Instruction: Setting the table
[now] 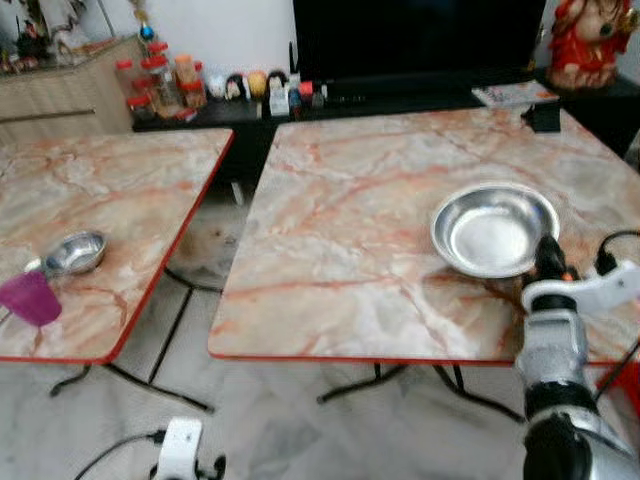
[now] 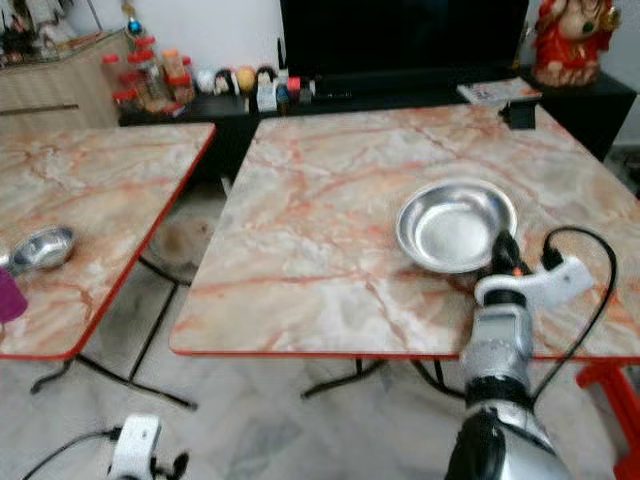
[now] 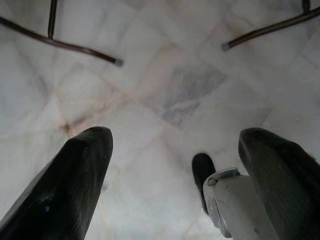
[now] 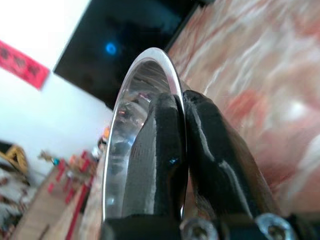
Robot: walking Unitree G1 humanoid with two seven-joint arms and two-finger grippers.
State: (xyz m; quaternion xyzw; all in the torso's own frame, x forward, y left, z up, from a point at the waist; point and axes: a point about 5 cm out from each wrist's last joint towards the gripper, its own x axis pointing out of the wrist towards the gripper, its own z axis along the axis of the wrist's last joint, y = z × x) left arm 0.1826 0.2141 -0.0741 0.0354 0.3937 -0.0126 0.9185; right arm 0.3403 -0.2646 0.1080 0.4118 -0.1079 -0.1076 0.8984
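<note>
Right end effector pinches the near rim of a round, shiny steel plate held above the pink-veined marble worktop. Left end effector, fingers spread wide, hangs over pale marble floor. A small steel bowl and purple cup sit on the neighbouring worktop.

The counter is showing pink-and-cream marbling with a red edge. Above it, a silver steel plate is gleaming. Left of that counter, a shiny steel bowl and a purple cup are sitting on matching marble.
</note>
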